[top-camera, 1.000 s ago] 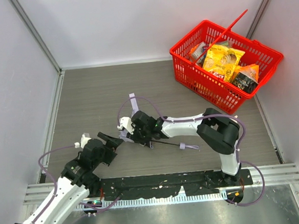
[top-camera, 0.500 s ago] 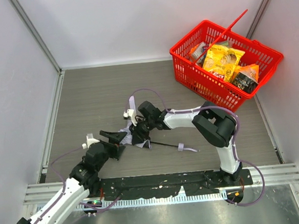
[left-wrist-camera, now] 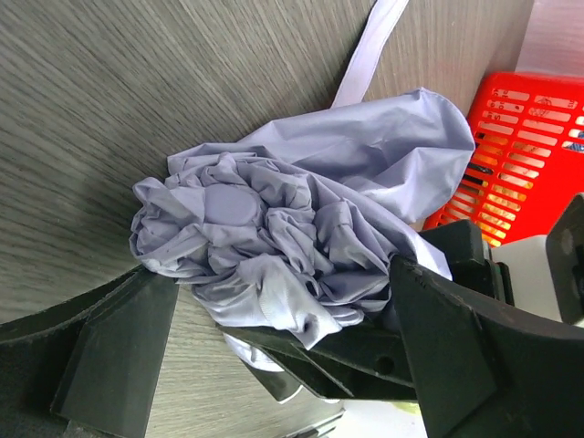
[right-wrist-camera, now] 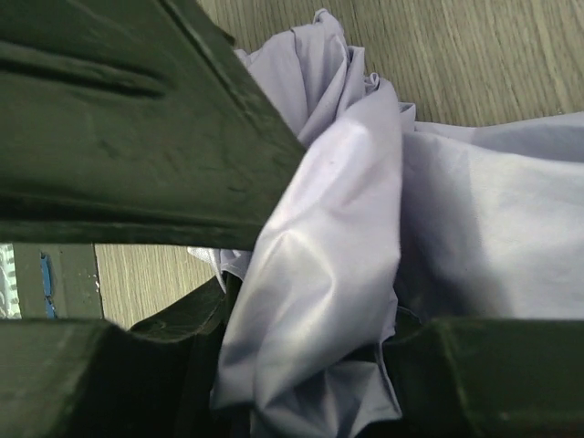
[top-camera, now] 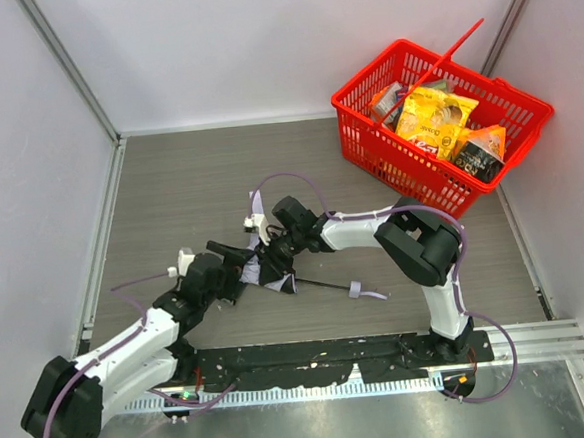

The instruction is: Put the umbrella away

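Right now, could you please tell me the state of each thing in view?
umbrella: collapsed, fabric crumpled loose, lying on the table.
left tool: open, straddling the crumpled fabric.
right tool: shut on the umbrella's fabric.
red basket: upright, holding snack packets.

Umbrella [top-camera: 250, 273] largely covered from above

In the top view, the left gripper [top-camera: 233, 267] and right gripper [top-camera: 268, 262] hide most of its fabric. In the right wrist view, the fingers [right-wrist-camera: 137, 119] are blurred and cropped, and the fabric runs off the right edge. The left wrist frame cuts off the red basket [left-wrist-camera: 520, 155].
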You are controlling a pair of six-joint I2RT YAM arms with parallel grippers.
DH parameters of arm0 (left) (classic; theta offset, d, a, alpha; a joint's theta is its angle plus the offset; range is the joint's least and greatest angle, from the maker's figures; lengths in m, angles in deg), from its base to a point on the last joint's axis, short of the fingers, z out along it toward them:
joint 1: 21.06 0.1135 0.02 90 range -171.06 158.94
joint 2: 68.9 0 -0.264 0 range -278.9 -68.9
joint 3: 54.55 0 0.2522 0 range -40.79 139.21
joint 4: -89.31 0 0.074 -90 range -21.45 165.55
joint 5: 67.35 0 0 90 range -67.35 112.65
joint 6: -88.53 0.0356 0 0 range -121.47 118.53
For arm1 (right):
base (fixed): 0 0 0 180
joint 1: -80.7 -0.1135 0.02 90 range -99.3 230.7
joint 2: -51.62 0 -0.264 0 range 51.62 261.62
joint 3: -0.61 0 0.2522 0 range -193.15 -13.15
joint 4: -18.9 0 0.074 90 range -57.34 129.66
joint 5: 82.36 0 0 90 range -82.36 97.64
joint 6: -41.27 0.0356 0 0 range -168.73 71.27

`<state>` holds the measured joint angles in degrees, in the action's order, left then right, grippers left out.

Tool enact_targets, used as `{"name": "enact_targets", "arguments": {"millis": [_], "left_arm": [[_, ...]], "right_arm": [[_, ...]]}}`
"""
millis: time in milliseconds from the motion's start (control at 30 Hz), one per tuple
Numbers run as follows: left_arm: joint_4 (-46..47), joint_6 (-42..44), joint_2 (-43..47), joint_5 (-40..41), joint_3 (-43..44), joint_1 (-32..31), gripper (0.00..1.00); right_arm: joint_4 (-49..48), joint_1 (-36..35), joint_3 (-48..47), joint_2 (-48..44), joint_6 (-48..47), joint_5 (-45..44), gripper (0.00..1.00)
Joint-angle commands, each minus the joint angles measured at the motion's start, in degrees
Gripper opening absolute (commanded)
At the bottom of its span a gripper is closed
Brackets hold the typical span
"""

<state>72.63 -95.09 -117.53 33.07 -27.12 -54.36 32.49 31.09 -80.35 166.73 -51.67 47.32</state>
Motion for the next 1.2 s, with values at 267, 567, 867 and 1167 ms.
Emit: {"name": "enact_targets", "arguments": {"millis": [267, 567, 867, 1167], "left_arm": [[0.4, -0.1, -11.8, 3.2, 4.8, -0.7, 1.00], [4.2, 3.7, -16.3, 6.1, -0.7, -0.5, 0.38], [0.7, 4.4, -17.2, 1.7, -0.4, -0.6, 0.00], [-11.3, 4.1, -17.0, -0.8, 4.5, -0.6, 0.00]], "right_arm": [[10.4, -0.9, 1.7, 3.9, -1.5, -2.6, 0.01], [10.3, -1.8, 1.8, 2.8, -2.5, -2.2, 0.01], [8.6, -2.5, 3.0, -2.8, 0.2, -6.6, 0.23], [5.4, -4.3, 9.9, -19.6, 4.4, -26.8, 0.75]]}}
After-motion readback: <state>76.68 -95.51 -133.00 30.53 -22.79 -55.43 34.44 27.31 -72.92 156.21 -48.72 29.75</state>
